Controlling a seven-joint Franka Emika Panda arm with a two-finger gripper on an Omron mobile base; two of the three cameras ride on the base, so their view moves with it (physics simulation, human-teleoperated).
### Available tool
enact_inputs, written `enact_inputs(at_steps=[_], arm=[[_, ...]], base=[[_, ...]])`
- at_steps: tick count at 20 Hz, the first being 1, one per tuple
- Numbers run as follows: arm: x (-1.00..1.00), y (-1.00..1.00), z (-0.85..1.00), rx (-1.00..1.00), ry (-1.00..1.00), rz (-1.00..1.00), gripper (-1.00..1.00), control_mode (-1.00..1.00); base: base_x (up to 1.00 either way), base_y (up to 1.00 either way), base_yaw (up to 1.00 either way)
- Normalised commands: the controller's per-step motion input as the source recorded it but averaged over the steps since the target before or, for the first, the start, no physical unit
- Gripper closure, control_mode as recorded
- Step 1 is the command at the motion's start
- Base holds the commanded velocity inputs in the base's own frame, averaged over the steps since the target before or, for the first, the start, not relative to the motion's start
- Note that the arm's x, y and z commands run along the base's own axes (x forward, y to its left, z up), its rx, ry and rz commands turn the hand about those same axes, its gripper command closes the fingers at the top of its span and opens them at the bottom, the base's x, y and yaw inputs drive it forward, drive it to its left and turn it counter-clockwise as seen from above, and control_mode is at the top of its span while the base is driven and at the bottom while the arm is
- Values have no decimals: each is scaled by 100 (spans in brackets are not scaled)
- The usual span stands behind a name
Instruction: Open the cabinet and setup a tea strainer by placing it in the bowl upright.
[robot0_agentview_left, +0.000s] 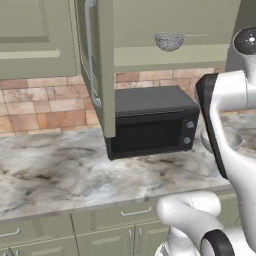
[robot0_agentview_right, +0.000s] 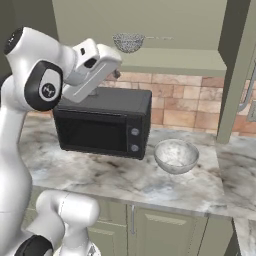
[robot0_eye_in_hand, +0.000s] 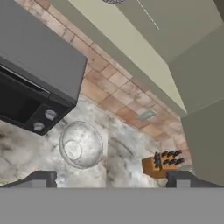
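The olive-green cabinet (robot0_agentview_left: 165, 55) stands open, its left door (robot0_agentview_left: 102, 70) swung out edge-on and its right door (robot0_agentview_right: 235, 75) swung out on the other side. The silver mesh tea strainer (robot0_agentview_left: 169, 41) (robot0_agentview_right: 128, 42) rests on the cabinet's bottom shelf, its thin handle pointing right. The speckled bowl (robot0_agentview_right: 176, 156) (robot0_eye_in_hand: 81, 144) sits upright on the counter right of the microwave, with nothing in it. My gripper (robot0_eye_in_hand: 111, 179) (robot0_agentview_right: 116, 70) hangs in front of the cabinet, below and left of the strainer, above the microwave. Its fingers (robot0_eye_in_hand: 39, 178) stand wide apart and hold nothing.
A black microwave (robot0_agentview_right: 102, 127) stands on the marble counter (robot0_agentview_left: 55, 170) under the cabinet. A knife block (robot0_eye_in_hand: 164, 164) sits against the brick wall further right of the bowl. A closed wall cabinet (robot0_agentview_left: 30, 30) is at the left.
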Motion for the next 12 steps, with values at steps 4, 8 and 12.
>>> enact_inputs(at_steps=[4, 8, 12], arm=[[31, 4, 47, -20, -16, -3, -100, -100], [41, 44, 26, -3, -25, -2, -100, -100], [53, 54, 15, 0, -15, 0, -100, -100]], base=[[0, 0, 0], [0, 0, 0], [0, 0, 0]])
